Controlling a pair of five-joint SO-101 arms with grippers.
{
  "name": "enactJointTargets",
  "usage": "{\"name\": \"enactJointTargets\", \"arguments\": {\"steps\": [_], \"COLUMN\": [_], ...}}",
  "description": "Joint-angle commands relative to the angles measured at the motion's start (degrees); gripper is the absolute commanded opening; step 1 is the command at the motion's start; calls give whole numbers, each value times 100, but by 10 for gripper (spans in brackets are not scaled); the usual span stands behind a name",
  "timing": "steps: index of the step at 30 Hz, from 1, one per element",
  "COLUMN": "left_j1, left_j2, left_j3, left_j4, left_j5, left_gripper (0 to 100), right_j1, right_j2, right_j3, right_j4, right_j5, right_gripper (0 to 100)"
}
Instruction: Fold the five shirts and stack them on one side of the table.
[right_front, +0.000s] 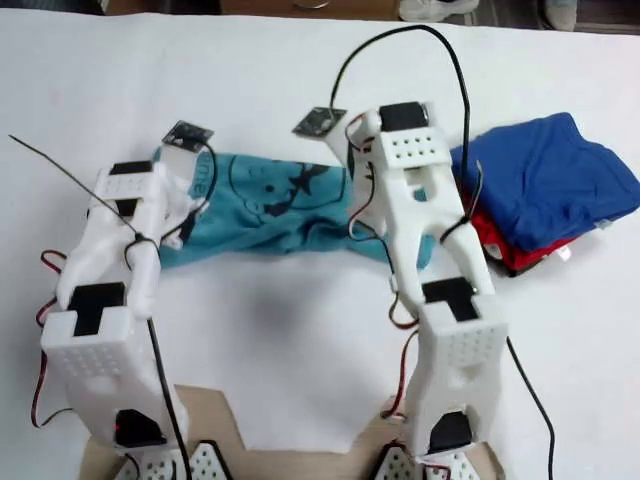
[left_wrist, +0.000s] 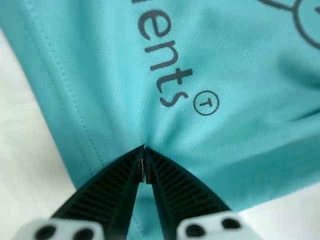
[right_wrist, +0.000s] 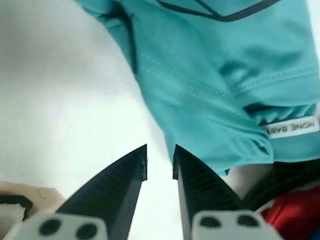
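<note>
The teal shirt (right_front: 265, 205) lies spread sideways across the middle of the white table (right_front: 300, 330), rumpled rather than folded, its dark printed graphic facing up. My left arm (right_front: 120, 250) stands over the shirt's left end. In the left wrist view the left gripper (left_wrist: 144, 162) has its jaws pressed together on a pinch of the teal cloth (left_wrist: 225, 100), and the fabric puckers into creases running to the tips, next to the dark lettering. My right arm (right_front: 410, 200) reaches over the shirt's right end. In the right wrist view the right gripper (right_wrist: 160, 162) has its jaws parted by a narrow gap with nothing between them. It hangs over bare table just beside the shirt's hemmed edge (right_wrist: 225, 75), where a small white label (right_wrist: 292, 127) is sewn in. On the right side of the table, just past the right arm, sits a pile of folded shirts. A blue shirt (right_front: 545, 175) is on top, a red shirt (right_front: 500, 245) peeks out beneath it, and there is something dark under that which I cannot make out. The red cloth (right_wrist: 295, 210) also shows near the right gripper. At the near edge of the table both arm bases sit on a sheet of brown cardboard (right_front: 215, 420). Black cables loop from the arms across the shirt.
</note>
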Motion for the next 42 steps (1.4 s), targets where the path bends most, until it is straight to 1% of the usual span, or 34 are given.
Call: {"name": "enactJointTargets", "arguments": {"steps": [1,3,5,9,12,18,25,31,36,38,40,42], "left_j1": [-53,-53,-53,-53,-53,-62,-62,-62,-62,-62,-62,-62], "left_j2": [26,26,26,26,26,26,26,26,26,26,26,26], "left_j3": [-48,-48,-48,-48,-48,-48,-48,-48,-48,-48,-48,-48], "left_j4": [-70,-70,-70,-70,-70,-70,-70,-70,-70,-70,-70,-70], "left_j5": [44,44,44,44,44,44,44,44,44,44,44,44], "left_gripper": [23,23,23,23,23,23,23,23,23,23,23,23], "right_j1": [-154,-303,-356,-374,-382,-549,-778,-673,-444,-444,-532,-611], "right_j2": [-778,-910,-963,-919,-708,-136,13,22,4,-22,-4,13], "right_j3": [510,774,914,1169,1231,1204,879,53,-53,-44,-26,62], "right_j4": [75,-92,-505,-1358,-1736,-2220,-2659,-2730,-2844,-2440,-1798,-1508], "right_j5": [-26,-26,-26,-35,-35,-35,-35,-26,-26,-35,-79,-70], "right_gripper": [77,67,23,23,23,23,23,23,22,22,22,23]}}
